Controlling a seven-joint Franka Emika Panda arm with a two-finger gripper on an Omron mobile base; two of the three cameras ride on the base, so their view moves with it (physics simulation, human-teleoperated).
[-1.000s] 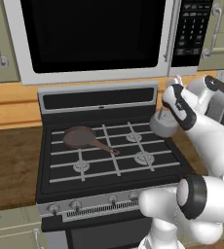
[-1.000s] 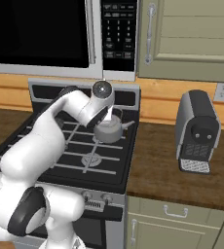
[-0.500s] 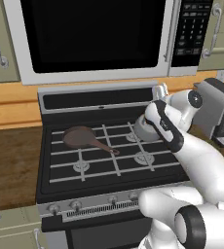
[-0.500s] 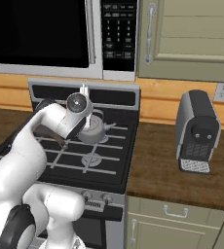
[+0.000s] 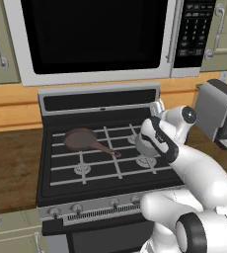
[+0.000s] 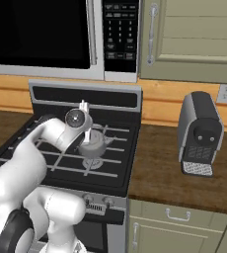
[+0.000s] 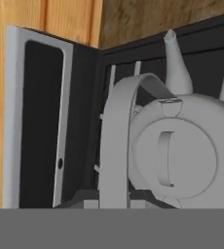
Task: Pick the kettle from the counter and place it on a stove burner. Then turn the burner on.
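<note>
Hand view puts the kettle (image 7: 175,155) close ahead: pale silvery grey, squat and round, a flat lid with a small loop knob, a thin arched handle at 9 o'clock, a short spout at 12. The gripper (image 6: 86,134) is closed on that handle, carrying the kettle over the front right stove burner (image 6: 91,163). At 9 o'clock a brown frying pan (image 5: 82,139) lies on the black stove top (image 5: 56,179). At 3 o'clock, on the dark wood counter (image 6: 184,185), stands a coffee machine (image 6: 200,134). Farther back hangs a microwave (image 5: 93,37).
</note>
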